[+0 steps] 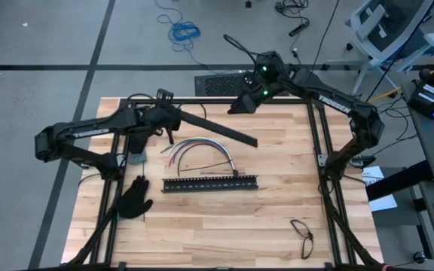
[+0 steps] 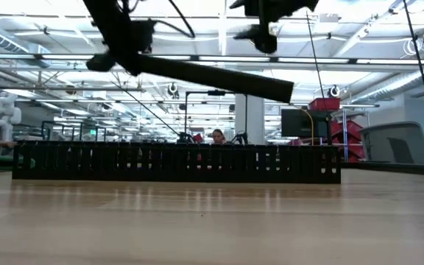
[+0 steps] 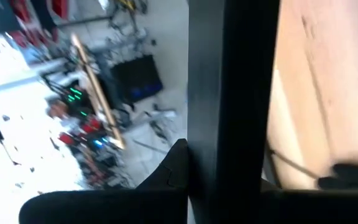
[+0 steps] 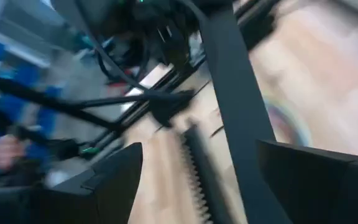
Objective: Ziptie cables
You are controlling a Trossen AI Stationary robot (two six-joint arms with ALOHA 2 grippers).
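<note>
High view first, sweeping from the left edge: the left arm [image 1: 81, 135] reaches in from centre left, and its left gripper [image 1: 164, 117] sits at upper left of the table [image 1: 277, 226], jaws clenched on one end of a long black bar [image 1: 221, 129]. That bar slants down to the right, lifted off the wood. Just below the arm, at lower left, a black glove [image 1: 136, 197] lies flat on the table.

Moving to the middle: the cables [image 1: 198, 150] rest on the table in a loose arc, red, blue, white and yellow-green strands fanned together, right under the raised bar. Just beneath them a second slotted black bar [image 1: 211, 183] lies level across the centre. I can't make out the zipties from here.

Low view confirms it: the slotted bar [image 2: 175, 163] stands across the middle of the frame, and the held bar [image 2: 212, 77] hangs tilted above it, clear of it.

Over to the right: the right gripper [image 1: 241, 103] hovers at upper centre, above the table's far edge, jaws released and empty. Right wrist view shows its two fingers [image 4: 114, 180] spread wide, with the held bar [image 4: 238, 112] running between them, untouched. At lower right of the high view, a pair of dark-framed eyeglasses [image 1: 303, 235] lies on the wood.
</note>
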